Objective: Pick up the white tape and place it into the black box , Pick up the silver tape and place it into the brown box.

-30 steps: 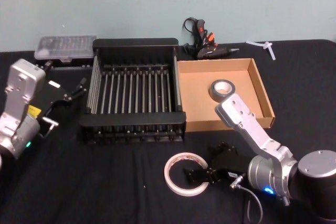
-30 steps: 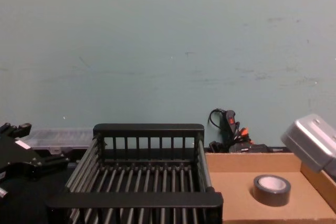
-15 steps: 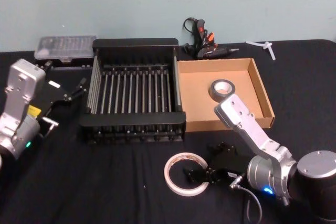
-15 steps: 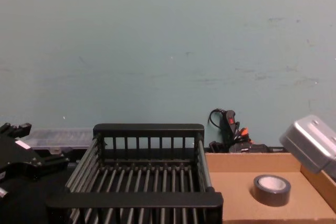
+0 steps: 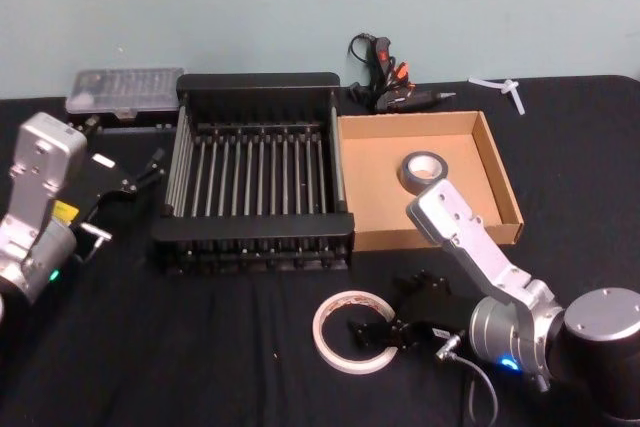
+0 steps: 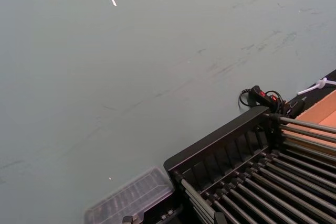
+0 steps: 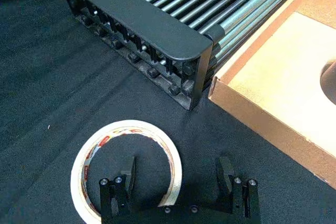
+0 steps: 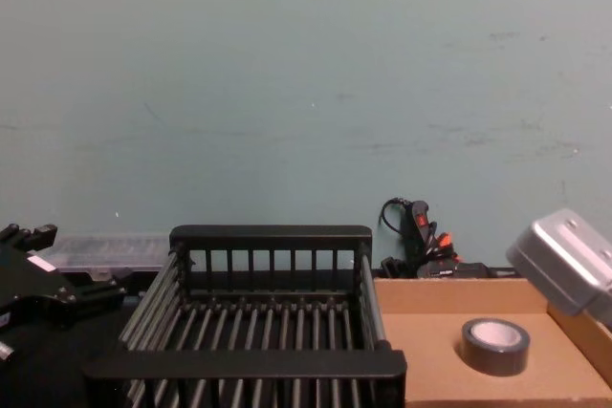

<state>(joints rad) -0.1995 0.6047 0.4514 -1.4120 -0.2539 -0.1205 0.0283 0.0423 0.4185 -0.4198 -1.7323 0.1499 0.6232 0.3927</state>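
The white tape (image 5: pixel 351 332) (image 7: pixel 125 169) lies flat on the black cloth in front of the black box (image 5: pixel 255 82) (image 7: pixel 142 22) (image 8: pixel 271 233) (image 6: pixel 215 140). My right gripper (image 5: pixel 388 312) (image 7: pixel 177 170) is open low over the roll's right side, one finger inside the ring and the other outside it. The silver tape (image 5: pixel 424 171) (image 8: pixel 495 345) lies in the brown box (image 5: pixel 375 192) (image 8: pixel 430 355) (image 7: pixel 273 72), right of the black box. My left gripper (image 5: pixel 148 169) (image 8: pixel 72 265) is parked, open, left of the black box.
A glue gun (image 5: pixel 385 82) (image 8: pixel 421 226) with its cord lies behind the boxes. A clear plastic case (image 5: pixel 125 90) (image 6: pixel 131 198) sits at the back left, and a small white piece (image 5: pixel 505 87) at the back right. Bare black cloth surrounds the white tape.
Almost nothing differs: my right arm has edged very slightly to the left, and both tapes lie where they were.
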